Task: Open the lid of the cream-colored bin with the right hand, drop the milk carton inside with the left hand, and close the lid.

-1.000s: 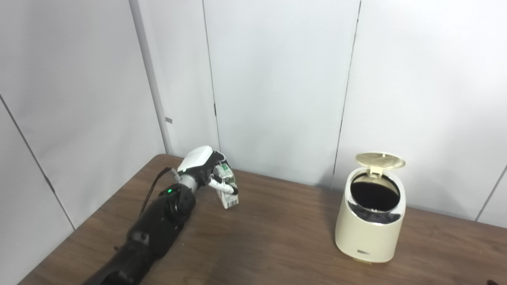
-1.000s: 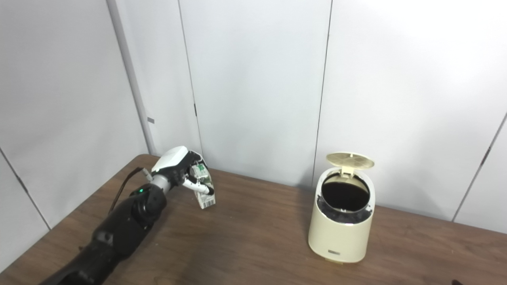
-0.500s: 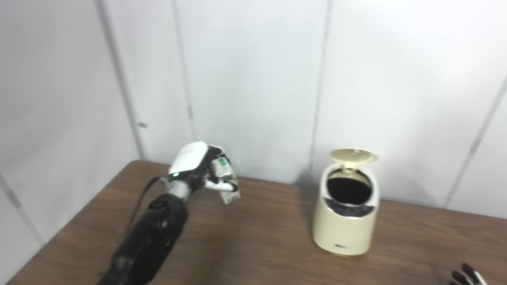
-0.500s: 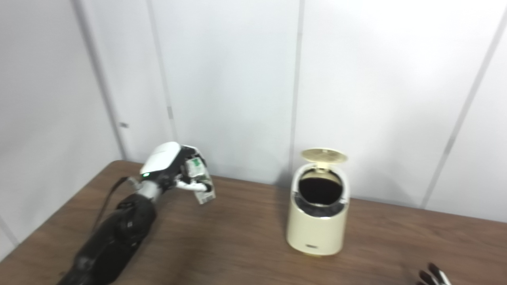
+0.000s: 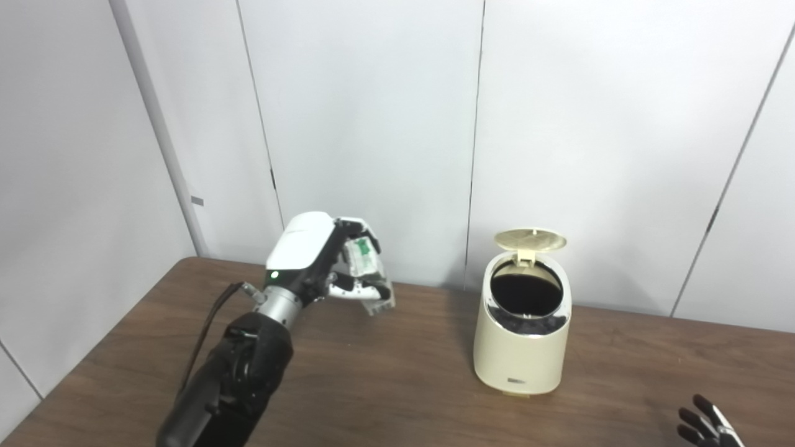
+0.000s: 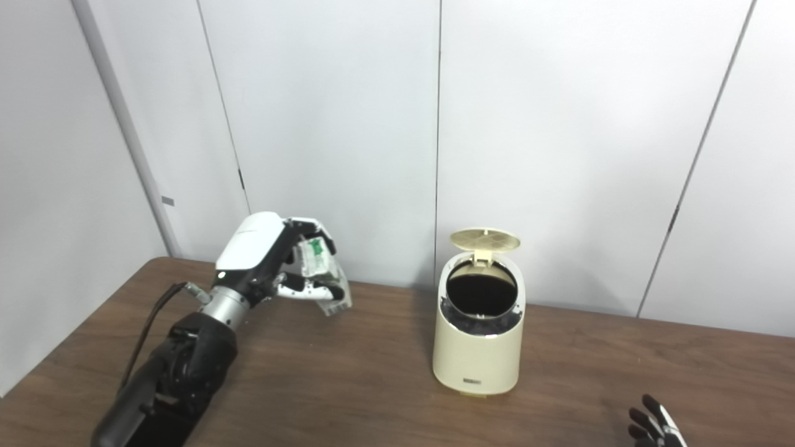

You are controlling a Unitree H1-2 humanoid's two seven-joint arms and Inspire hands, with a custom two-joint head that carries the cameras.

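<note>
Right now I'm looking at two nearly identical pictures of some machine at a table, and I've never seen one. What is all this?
Both pictures come from two cameras side by side on a humanoid robot's head, so they show one scene. The black arm ending in a white hand is its left hand, shut on a small milk carton held above the brown table. To the right a cream bin stands on the table with its lid flipped up. Only the fingertips of the right hand show at the bottom corner, apparently spread.

Bright, even overhead light, soft shadows on the table (image 5: 404,385), mild glare on the wall (image 5: 372,93), frames sharp.
</note>
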